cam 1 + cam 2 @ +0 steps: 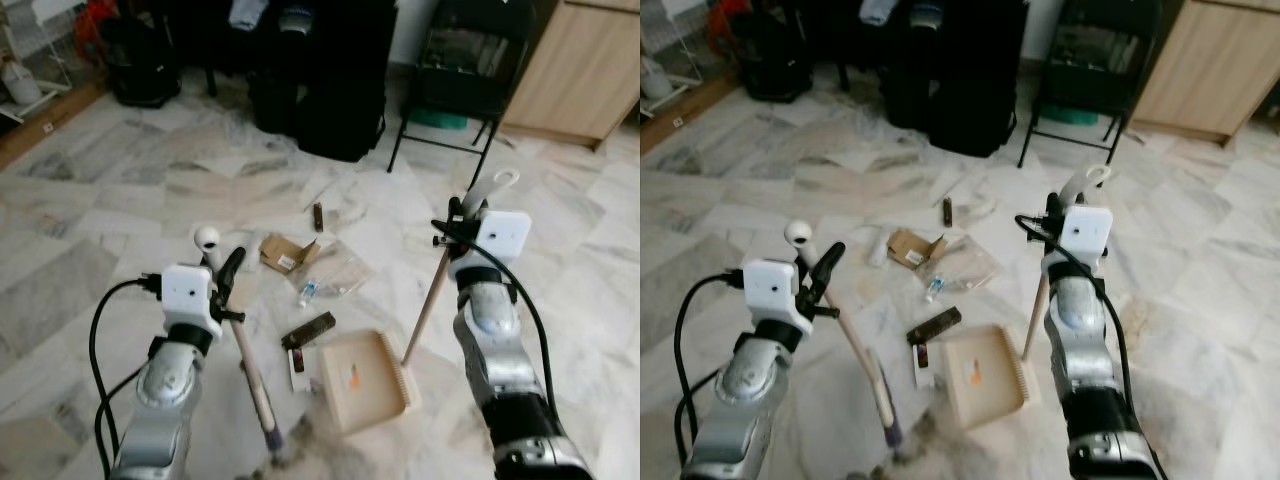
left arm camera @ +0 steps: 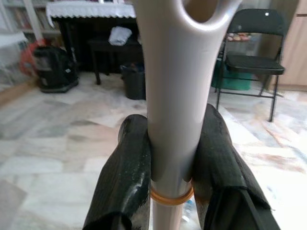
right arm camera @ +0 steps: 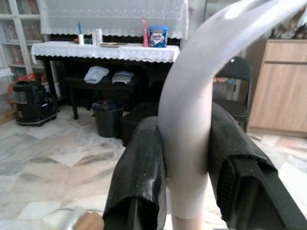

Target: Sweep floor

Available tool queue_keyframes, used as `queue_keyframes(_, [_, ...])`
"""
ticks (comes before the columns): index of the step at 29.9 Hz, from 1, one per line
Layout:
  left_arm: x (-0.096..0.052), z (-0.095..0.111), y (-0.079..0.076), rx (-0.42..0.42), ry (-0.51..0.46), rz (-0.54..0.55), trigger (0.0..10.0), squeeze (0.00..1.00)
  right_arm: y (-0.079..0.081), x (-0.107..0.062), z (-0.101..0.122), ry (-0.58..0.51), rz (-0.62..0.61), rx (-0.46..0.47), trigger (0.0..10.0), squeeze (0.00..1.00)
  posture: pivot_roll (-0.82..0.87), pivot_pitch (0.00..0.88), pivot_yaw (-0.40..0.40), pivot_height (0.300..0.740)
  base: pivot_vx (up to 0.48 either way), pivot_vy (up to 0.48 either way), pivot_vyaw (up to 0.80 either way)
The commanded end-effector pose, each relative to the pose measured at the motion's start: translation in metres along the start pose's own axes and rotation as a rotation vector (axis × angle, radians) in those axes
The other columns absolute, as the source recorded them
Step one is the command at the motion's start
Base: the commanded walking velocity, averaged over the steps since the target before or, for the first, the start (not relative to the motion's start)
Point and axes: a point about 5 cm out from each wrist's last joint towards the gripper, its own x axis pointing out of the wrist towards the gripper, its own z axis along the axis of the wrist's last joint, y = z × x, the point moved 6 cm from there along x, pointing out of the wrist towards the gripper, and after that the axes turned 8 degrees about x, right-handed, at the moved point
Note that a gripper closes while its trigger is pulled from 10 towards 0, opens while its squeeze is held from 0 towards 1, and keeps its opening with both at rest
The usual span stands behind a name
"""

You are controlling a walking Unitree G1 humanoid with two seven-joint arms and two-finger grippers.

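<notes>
Left end effector point(image 1: 226, 283) clamped on the white plastic grip of a wooden-handled broom point(image 1: 248, 355), black fingers point(image 2: 125, 177) pressed against both sides; broom head low at the near floor. Right end effector point(image 1: 462, 217) gripping the curved white handle top of a beige long-handled dustpan point(image 1: 364, 380), pan resting flat on the grey-veined marble floor point(image 1: 120, 220) between the arms. Just beyond the pan: torn brown cardboard piece point(image 1: 285, 252), clear plastic wrapper point(image 1: 337, 268), dark flat bar point(image 1: 309, 329). Black folding chair point(image 1: 465, 60) well behind.
</notes>
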Motion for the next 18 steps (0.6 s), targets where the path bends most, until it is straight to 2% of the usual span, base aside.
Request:
queue_keyframes(1, [0.002, 0.012, -0.002, 0.017, -0.044, -0.002, 10.0, 0.0, -0.011, 0.003, 0.016, -0.055, -0.032, 0.01, 10.0, 0.0, -0.05, 0.141, -0.024, 0.74, 0.341, 0.0, 0.0])
queue_keyframes(8, [0.002, 0.012, -0.001, 0.022, -0.046, 0.002, 10.0, 0.0, -0.013, 0.003, 0.015, -0.052, -0.037, 0.002, 10.0, 0.0, -0.05, 0.143, -0.025, 0.74, 0.298, 0.0, 0.0])
queue_keyframes(18, [0.0, 0.009, -0.003, 0.018, -0.038, -0.004, 10.0, 0.0, -0.021, -0.004, 0.007, -0.018, -0.061, -0.027, 10.0, 0.0, -0.06, 0.152, -0.025, 0.74, 0.0, 0.0, 0.0])
